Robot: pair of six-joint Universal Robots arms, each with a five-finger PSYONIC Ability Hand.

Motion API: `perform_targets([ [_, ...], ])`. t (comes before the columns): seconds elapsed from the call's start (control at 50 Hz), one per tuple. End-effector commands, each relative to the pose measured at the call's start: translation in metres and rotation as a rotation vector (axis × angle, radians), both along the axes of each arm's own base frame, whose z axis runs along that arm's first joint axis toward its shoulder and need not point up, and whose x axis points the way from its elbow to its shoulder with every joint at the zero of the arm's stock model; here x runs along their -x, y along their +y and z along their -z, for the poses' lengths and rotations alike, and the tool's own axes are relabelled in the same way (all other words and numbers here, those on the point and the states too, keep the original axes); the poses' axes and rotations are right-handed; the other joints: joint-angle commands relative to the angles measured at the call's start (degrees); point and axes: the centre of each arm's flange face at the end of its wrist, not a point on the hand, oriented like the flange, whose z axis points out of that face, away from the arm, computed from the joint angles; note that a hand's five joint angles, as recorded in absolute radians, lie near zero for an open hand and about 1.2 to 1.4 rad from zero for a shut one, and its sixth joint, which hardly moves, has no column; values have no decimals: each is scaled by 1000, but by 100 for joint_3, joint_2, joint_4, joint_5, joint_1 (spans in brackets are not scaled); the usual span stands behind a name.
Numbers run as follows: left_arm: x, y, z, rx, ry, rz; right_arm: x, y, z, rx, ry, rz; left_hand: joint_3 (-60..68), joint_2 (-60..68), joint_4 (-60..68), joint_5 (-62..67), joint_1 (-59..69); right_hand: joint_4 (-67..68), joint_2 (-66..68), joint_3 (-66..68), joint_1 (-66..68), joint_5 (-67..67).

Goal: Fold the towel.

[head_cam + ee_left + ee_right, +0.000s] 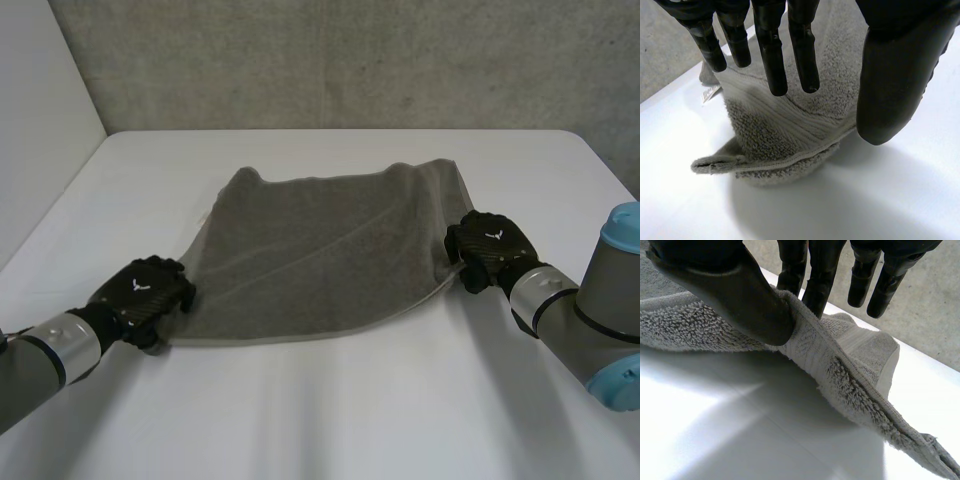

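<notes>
A grey towel [320, 250] lies spread in the middle of the white table [330, 410], its right side slightly raised. My left hand [145, 288] is at the towel's near left corner. In the left wrist view that hand [890, 75] is open, its straight fingers [772, 55] and thumb hanging apart just above the doubled-over corner of the towel [785, 130], which rests on the table. My right hand [490, 245] is at the towel's right edge. There its thumb [740, 295] pinches the hem of the towel [850, 380] against two fingers and holds it off the table.
A small white label [710, 93] sticks out of the towel's left edge beyond my left fingertips. A grey concrete wall [350, 60] stands behind the table's far edge. Bare table stretches in front of the towel.
</notes>
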Motion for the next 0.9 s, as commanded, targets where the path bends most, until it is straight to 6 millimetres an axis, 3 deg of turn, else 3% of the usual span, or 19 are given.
perform_targets([
  [0.02,0,-2,7,-2,-31,7,0,0,1,-3,1,-1,-291,-91,-335,39,-77,-437,622,-241,585,413],
  [0.18,-3,-3,20,10,-113,42,0,0,1,-1,0,-2,-291,700,-335,830,713,-437,622,-241,585,413],
  [0.22,-4,-6,20,18,-125,34,0,0,1,-1,0,-2,-291,2055,-335,2185,2069,-437,622,-241,585,413],
  [0.24,-4,-6,20,18,-125,34,0,0,1,-1,0,-2,-291,2062,-335,2192,2076,-437,622,-241,585,413],
  [0.28,-4,-9,19,23,-133,23,0,-1,1,-1,0,-1,-291,4018,-335,4148,4032,-437,622,-241,585,413],
  [0.32,-4,-10,19,27,-134,20,0,-1,1,-3,1,1,-291,4261,-335,4392,4275,-437,622,-241,585,413],
  [0.46,-4,-12,11,50,-130,13,3,-2,-4,5,-1,10,-291,4264,-335,4394,4277,-437,622,-241,585,413],
  [0.56,-3,-13,-15,92,-56,-26,11,-5,-19,20,-6,32,-291,4264,-335,4394,4277,-437,622,-241,585,413],
  [0.72,-2,-10,-33,121,-4,-43,18,-9,-26,37,-10,52,-291,4264,-335,4394,4277,-437,622,-241,585,413],
  [0.9,-2,-8,-32,110,-3,-45,23,-8,-31,28,0,63,-291,4264,-335,4394,4277,-437,622,-241,585,413],
])
